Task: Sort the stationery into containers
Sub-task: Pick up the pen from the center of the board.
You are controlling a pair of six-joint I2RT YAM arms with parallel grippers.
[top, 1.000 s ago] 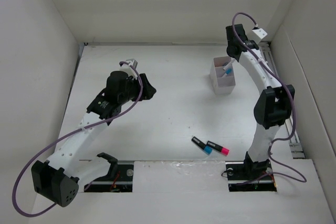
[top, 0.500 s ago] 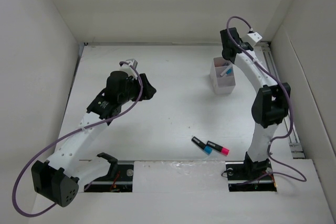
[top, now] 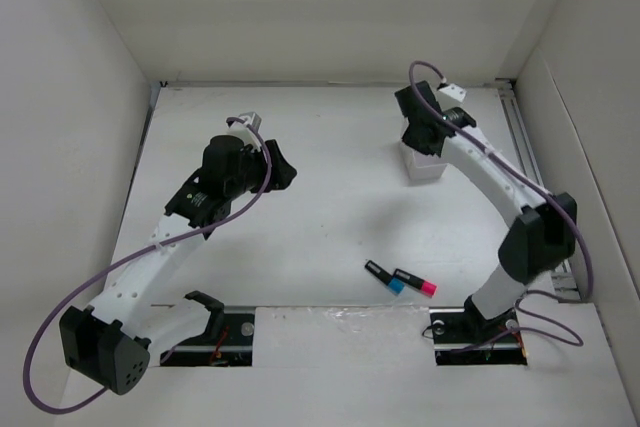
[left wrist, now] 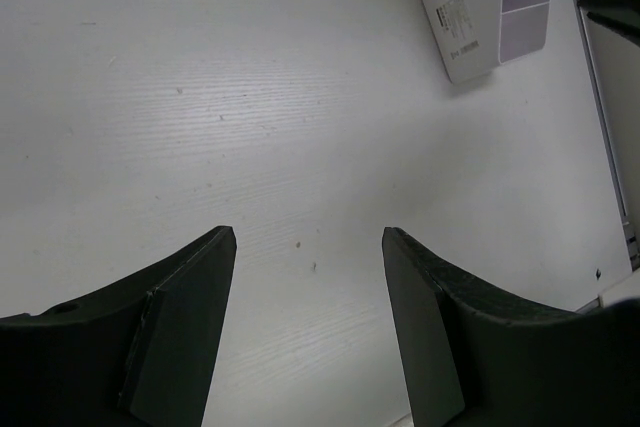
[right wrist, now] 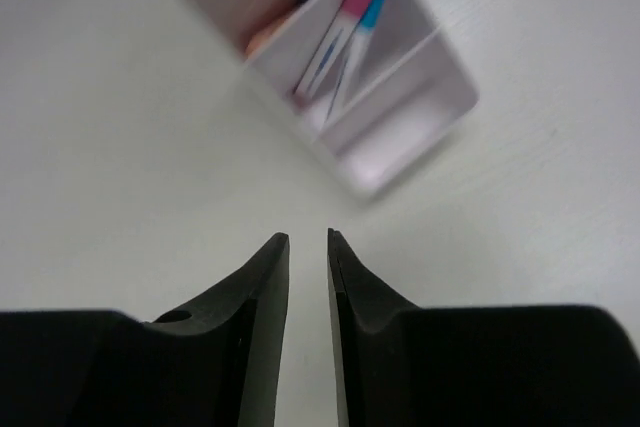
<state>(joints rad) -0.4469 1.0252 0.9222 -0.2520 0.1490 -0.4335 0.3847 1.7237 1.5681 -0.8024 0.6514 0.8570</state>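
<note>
The white three-compartment box (top: 428, 167) stands at the back right, partly under my right wrist. In the right wrist view the box (right wrist: 400, 137) holds a pink-ended pen and a blue-ended pen (right wrist: 358, 17) in one compartment, and a blue piece and an orange piece (right wrist: 258, 43) in another. My right gripper (top: 418, 139) (right wrist: 308, 239) hovers just in front of the box, its jaws a narrow gap apart and empty. Two black markers lie near the front: one blue-ended (top: 381, 274), one with a pink end (top: 415, 283). My left gripper (top: 284, 173) (left wrist: 309, 247) is part open and empty over bare table. The box also shows far off in the left wrist view (left wrist: 470, 17).
White walls enclose the table on the left, back and right. A rail (top: 535, 177) runs along the right edge. Both arm bases sit at the near edge, with a strip of clear tape (top: 350, 315) between them.
My right arm has swung left and toward the front, from behind the box to over its near side. The left arm and the markers have not moved.
</note>
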